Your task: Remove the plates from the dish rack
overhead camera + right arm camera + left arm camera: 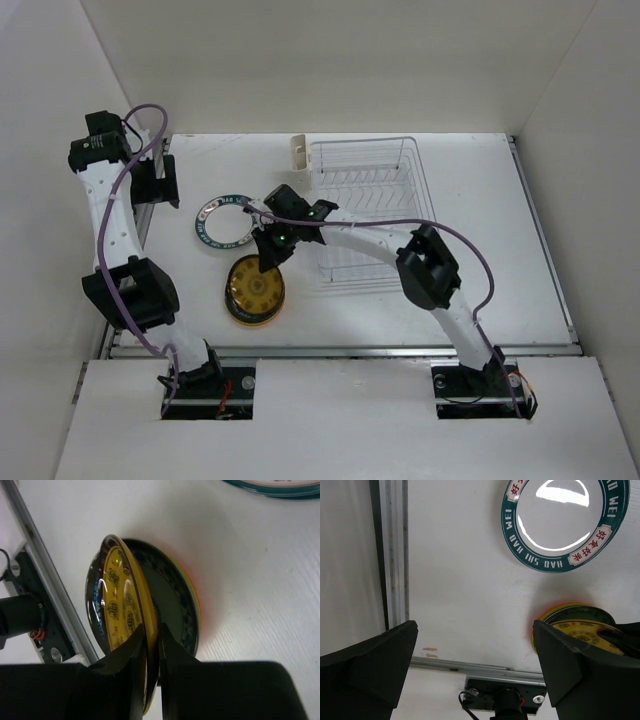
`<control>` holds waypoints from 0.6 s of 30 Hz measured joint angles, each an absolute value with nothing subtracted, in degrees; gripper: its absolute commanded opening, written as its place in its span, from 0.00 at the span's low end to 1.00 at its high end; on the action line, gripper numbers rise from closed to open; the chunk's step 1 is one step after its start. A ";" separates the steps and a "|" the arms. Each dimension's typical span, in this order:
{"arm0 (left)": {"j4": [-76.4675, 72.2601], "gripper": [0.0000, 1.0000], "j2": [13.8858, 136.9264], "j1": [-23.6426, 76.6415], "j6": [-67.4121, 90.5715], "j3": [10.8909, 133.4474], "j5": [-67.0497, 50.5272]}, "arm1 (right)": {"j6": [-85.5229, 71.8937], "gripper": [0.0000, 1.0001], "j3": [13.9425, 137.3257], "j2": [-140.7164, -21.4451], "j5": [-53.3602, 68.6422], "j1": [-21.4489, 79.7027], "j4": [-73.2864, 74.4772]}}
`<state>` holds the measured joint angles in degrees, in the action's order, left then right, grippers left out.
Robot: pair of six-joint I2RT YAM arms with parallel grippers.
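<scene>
My right jaws were clamped on the rim of the amber-yellow patterned round plate (117, 610), which was tilted on edge over a short stack (253, 292) of plates on the white bench (500, 260). A dark green plate (172, 600) topped that stack. I could not tell whether the yellow plate's lower edge touched it. An orange-red plate (198, 611) showed as a thin edge at the bottom. A white round plate with teal rim (224, 222) lay flat just behind the stack, apart from it. The white wire dish rack (365, 205) stood right of both, at the far side, with a small white cutlery cup (297, 152) at its left end. My left jaws were spread wide, holding nothing, over the bench's left edge.
</scene>
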<state>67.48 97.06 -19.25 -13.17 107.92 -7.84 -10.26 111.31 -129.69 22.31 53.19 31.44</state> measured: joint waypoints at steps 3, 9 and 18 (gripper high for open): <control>67.24 1.00 95.77 -19.22 -13.26 106.19 -7.49 | -10.70 0.11 113.60 -131.07 25.89 52.95 31.46; 66.61 1.00 94.11 -19.22 -13.34 104.22 -6.96 | -8.67 0.76 114.32 -131.02 23.05 52.93 31.73; 66.26 1.00 93.82 -19.25 -13.47 104.22 -7.01 | -2.79 0.81 114.21 -130.41 13.74 57.65 37.52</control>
<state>66.26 93.82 -19.25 -13.47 104.22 -7.01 -2.79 114.21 -130.41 13.74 57.65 37.52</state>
